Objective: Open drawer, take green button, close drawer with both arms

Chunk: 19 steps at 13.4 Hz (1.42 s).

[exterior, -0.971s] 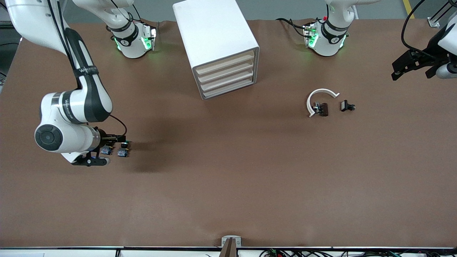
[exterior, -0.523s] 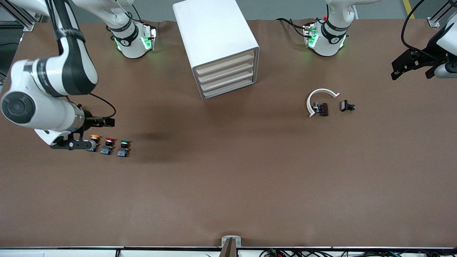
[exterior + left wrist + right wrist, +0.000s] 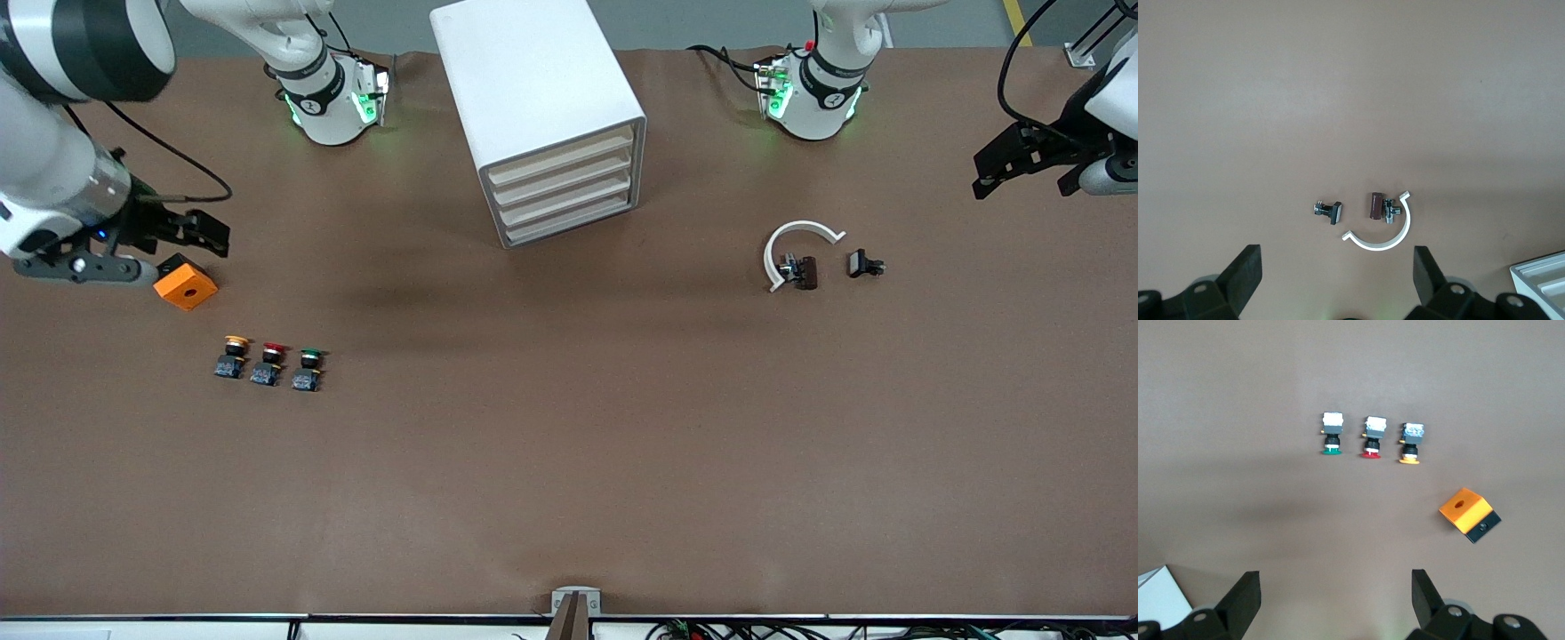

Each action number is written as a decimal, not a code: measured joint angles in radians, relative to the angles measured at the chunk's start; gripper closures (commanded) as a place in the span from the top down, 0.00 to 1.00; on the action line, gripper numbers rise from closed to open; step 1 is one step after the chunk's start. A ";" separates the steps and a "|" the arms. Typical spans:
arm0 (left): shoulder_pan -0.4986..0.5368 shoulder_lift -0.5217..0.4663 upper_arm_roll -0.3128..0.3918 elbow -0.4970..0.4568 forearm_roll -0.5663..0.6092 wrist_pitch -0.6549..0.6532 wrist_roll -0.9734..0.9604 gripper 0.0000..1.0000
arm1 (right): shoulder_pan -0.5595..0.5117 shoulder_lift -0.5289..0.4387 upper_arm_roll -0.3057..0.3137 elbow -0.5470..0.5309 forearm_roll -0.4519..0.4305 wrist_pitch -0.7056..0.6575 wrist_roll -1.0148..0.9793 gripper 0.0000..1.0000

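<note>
While all four drawers of the white drawer cabinet sit shut on the worktop, the right hand hangs empty with fingers wide, toward the right arm's end from the cabinet. Left hand, also wide and empty, waits toward the left arm's end. Green button stands nearer the front camera than the cabinet.

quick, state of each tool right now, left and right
Left tool: open, holding nothing, over the table at the left arm's end.
Right tool: open, holding nothing, beside the orange block.
</note>
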 measured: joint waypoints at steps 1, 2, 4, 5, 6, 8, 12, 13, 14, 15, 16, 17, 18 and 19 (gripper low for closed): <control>-0.001 0.000 0.000 0.000 0.000 0.000 0.000 1.00 | -0.010 -0.024 -0.001 -0.004 0.000 -0.007 -0.013 1.00; -0.001 0.000 0.000 0.000 0.000 0.000 0.000 1.00 | -0.027 -0.042 -0.002 -0.007 0.003 -0.009 -0.041 1.00; -0.002 0.000 0.000 0.000 0.000 0.000 0.000 1.00 | -0.066 -0.061 -0.012 -0.009 0.020 -0.016 -0.098 1.00; -0.002 0.000 0.000 0.000 0.000 0.000 0.000 1.00 | -0.075 -0.065 -0.019 -0.007 0.025 -0.019 -0.108 1.00; -0.002 0.000 0.000 0.000 0.000 0.000 -0.003 1.00 | -0.078 -0.067 -0.025 -0.001 0.028 -0.024 -0.110 1.00; -0.002 0.001 0.000 0.000 0.000 -0.001 -0.006 1.00 | -0.079 -0.068 -0.029 0.042 0.031 -0.056 -0.110 1.00; -0.001 0.007 0.001 0.007 0.000 -0.017 -0.007 1.00 | -0.079 -0.065 -0.029 0.127 0.033 -0.094 -0.110 1.00; -0.002 0.008 0.001 0.008 0.000 -0.019 -0.007 1.00 | -0.079 -0.064 -0.029 0.135 0.033 -0.095 -0.110 1.00; -0.002 0.009 0.001 0.009 0.000 -0.019 -0.007 1.00 | -0.079 -0.062 -0.029 0.142 0.033 -0.095 -0.110 1.00; -0.002 0.010 0.001 0.011 0.000 -0.020 -0.007 1.00 | -0.079 -0.062 -0.029 0.148 0.033 -0.095 -0.110 1.00; -0.002 0.010 0.001 0.015 0.000 -0.020 -0.007 1.00 | -0.079 -0.061 -0.029 0.153 0.033 -0.095 -0.110 1.00; -0.002 0.011 0.001 0.023 0.000 -0.020 -0.007 1.00 | -0.080 -0.061 -0.029 0.159 0.033 -0.095 -0.110 1.00; -0.002 0.012 0.001 0.031 0.000 -0.022 -0.007 1.00 | -0.081 -0.061 -0.029 0.165 0.033 -0.095 -0.110 1.00; -0.002 0.015 0.001 0.039 0.000 -0.029 -0.007 1.00 | -0.083 -0.061 -0.029 0.170 0.033 -0.095 -0.110 1.00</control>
